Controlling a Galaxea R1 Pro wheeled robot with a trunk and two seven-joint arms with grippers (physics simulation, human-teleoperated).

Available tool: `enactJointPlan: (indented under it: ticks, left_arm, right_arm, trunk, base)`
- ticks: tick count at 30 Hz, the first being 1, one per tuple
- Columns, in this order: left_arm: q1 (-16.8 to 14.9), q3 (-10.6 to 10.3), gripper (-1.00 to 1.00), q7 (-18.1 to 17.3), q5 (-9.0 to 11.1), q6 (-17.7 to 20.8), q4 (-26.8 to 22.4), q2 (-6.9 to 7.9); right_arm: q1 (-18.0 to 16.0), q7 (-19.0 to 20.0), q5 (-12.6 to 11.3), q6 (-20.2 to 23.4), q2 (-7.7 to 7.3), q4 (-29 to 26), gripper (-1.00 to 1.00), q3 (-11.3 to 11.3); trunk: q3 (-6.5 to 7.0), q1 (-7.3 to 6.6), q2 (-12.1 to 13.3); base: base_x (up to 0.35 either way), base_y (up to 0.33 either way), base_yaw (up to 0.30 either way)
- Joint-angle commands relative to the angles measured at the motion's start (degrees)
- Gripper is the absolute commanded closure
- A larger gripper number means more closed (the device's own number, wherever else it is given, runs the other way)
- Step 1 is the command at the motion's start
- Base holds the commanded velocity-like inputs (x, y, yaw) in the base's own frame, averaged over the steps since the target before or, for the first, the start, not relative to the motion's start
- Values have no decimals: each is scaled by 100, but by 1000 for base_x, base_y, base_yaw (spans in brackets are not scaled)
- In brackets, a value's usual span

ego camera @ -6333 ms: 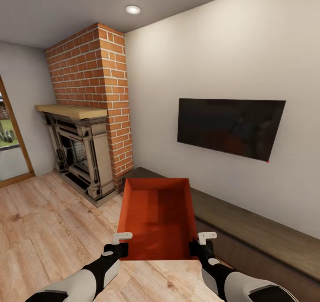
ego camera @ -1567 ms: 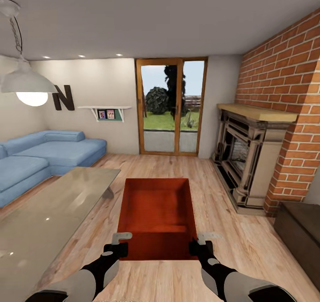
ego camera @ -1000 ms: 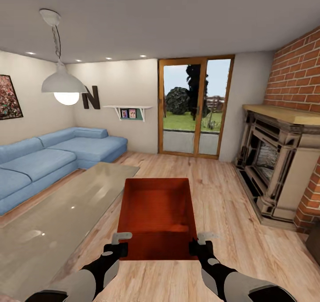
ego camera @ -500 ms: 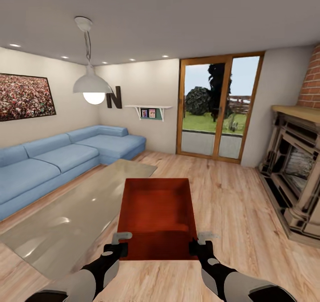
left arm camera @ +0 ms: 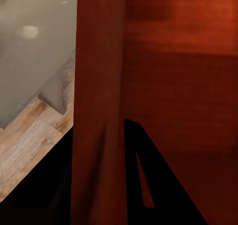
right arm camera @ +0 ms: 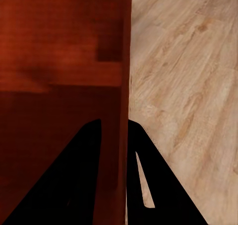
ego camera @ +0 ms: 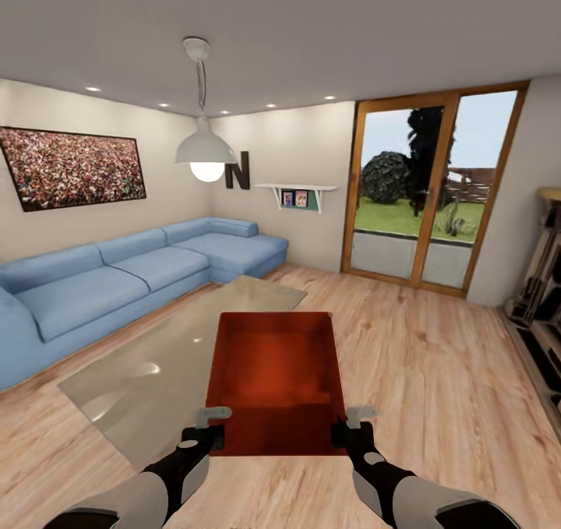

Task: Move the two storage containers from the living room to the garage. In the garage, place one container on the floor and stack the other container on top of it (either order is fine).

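I'm in a home's living room, no doubt about it. A blue corner sofa (ego camera: 132,276) runs along the wall to my left, with a glass-topped low table (ego camera: 156,369) in front of it on the light wood plank floor (ego camera: 421,357). A white pendant lamp (ego camera: 206,151) hangs from the ceiling, a wide framed picture (ego camera: 74,167) is on the wall above the sofa, and a big letter N (ego camera: 238,171) sits beside a small shelf (ego camera: 300,194). Ahead, wood-framed glass doors (ego camera: 428,202) look out on a garden.
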Motion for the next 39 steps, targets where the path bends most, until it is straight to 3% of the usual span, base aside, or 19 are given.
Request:
enactJointPlan:
  ticks: [1, 39]
  left_arm:
    - [-4, 40, 100, 59, 11, -28, 12, -2]
    - [-4, 40, 100, 59, 11, -28, 8, -2]
  right_arm:
    - [-6, -9, -75, -37, 2, 14, 100, 99]
    - [-6, -9, -75, -37, 2, 14, 100, 99]
  trunk:
    - [-2, 2, -5]
    - [-2, 2, -5]
  base:
    - [0, 0, 300]
    - [0, 0, 300]
